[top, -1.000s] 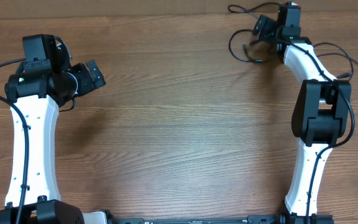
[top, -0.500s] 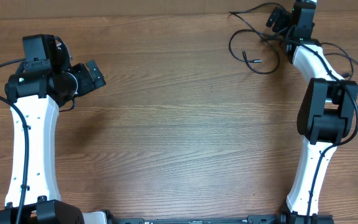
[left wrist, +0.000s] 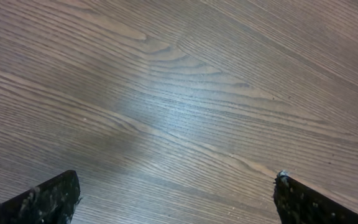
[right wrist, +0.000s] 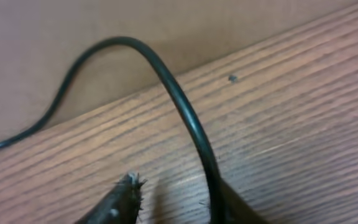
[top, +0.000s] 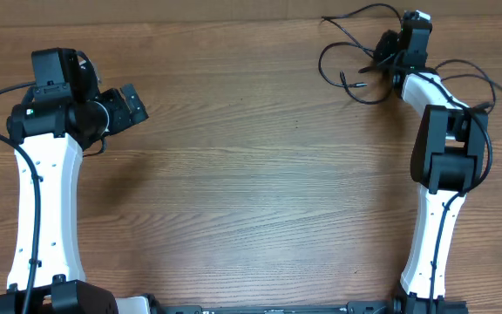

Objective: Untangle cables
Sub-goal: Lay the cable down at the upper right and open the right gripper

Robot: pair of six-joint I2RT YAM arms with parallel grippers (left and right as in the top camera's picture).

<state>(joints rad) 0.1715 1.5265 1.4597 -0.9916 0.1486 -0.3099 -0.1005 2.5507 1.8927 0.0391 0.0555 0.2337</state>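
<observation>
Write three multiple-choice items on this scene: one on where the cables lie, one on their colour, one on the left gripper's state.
1. Where on the table do the cables lie?
A) by the left arm
B) far right corner, by the right arm
C) the middle

2. What colour are the cables?
A) white
B) red
C) black

3. The left gripper is:
A) open, empty
B) shut on a cable
C) shut on a plug

Key: B, the overhead view shows them looped beside the right arm; C, every cord is black; A, its fingers stand wide apart over bare wood.
</observation>
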